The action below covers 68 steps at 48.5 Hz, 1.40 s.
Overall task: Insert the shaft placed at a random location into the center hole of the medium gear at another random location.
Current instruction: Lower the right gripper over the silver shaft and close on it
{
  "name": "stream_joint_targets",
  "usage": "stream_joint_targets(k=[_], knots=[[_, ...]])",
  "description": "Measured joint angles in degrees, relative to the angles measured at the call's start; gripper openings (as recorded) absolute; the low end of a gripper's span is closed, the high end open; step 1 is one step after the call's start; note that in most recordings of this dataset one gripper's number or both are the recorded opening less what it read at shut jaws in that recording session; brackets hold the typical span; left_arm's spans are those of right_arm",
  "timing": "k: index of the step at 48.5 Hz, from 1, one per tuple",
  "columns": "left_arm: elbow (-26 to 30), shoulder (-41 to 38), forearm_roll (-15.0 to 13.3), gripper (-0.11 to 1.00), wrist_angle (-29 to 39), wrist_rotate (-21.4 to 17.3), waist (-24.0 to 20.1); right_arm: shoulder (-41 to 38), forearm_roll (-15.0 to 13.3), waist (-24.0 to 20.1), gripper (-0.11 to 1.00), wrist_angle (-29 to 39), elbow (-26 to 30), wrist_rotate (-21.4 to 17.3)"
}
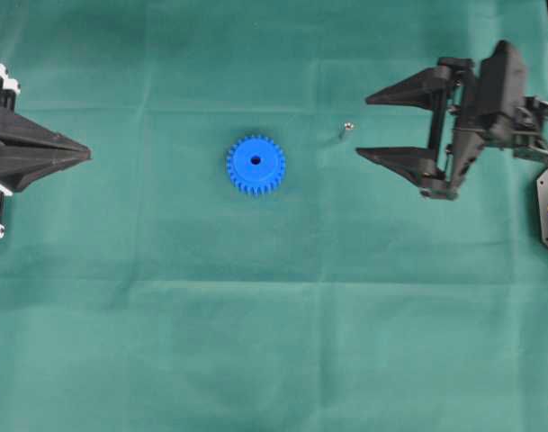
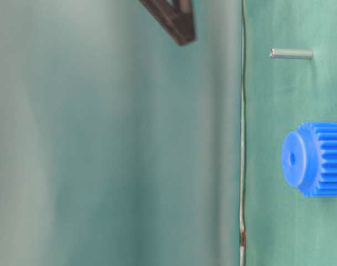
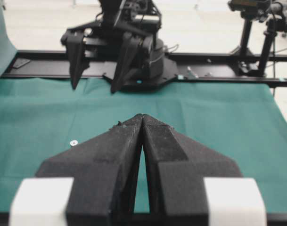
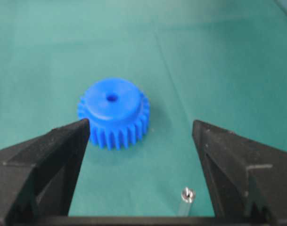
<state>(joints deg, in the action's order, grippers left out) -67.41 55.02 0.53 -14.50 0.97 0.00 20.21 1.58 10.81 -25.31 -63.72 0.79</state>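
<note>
R hand (image 1: 384, 126) sits at the right of the overhead view, jaws spread wide, nothing between them; in its own wrist view the two fingers frame the scene w/ the shaft (image 4: 187, 195) low in the frame, closer to the right-side finger. L hand (image 1: 86, 156) at the left edge, fingers pressed together, holding nothing, well apart from everything. Shaft (image 1: 344, 130) appears to stand on end on the green surface (image 1: 274, 342), just left of the R hand's tips, apart from the gear (image 1: 256, 165) at centre, whose hole (image 1: 256, 160) faces up and is unobstructed. Risks, as I judge: pin is tiny and upright, so an off-centre approach could let one finger tip it over or flick it away; a skewed pinch would tilt it, so it'd jam at the hole rim or shove the loose gear sideways on the cloth.
</note>
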Motion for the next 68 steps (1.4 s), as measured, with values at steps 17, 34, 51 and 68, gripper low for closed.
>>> stream_joint_targets(k=[17,34,51,68], knots=[[0.0,0.0,0.09,0.01,0.09,0.0,0.0,-10.2,2.55,1.14,0.91,-0.62,1.58,0.0],[0.0,0.0,0.0,0.01,0.18,0.35,0.0,-17.58,4.39,2.81,0.9,-4.48,1.67,0.0],[0.0,0.0,0.09,0.01,0.44,0.53,0.09,-21.36,5.71,2.99,0.84,-6.59,2.46,0.0],[-0.09,0.0,0.0,0.01,1.05,0.53,0.0,-21.36,5.8,3.08,0.14,-7.03,2.46,0.0]])
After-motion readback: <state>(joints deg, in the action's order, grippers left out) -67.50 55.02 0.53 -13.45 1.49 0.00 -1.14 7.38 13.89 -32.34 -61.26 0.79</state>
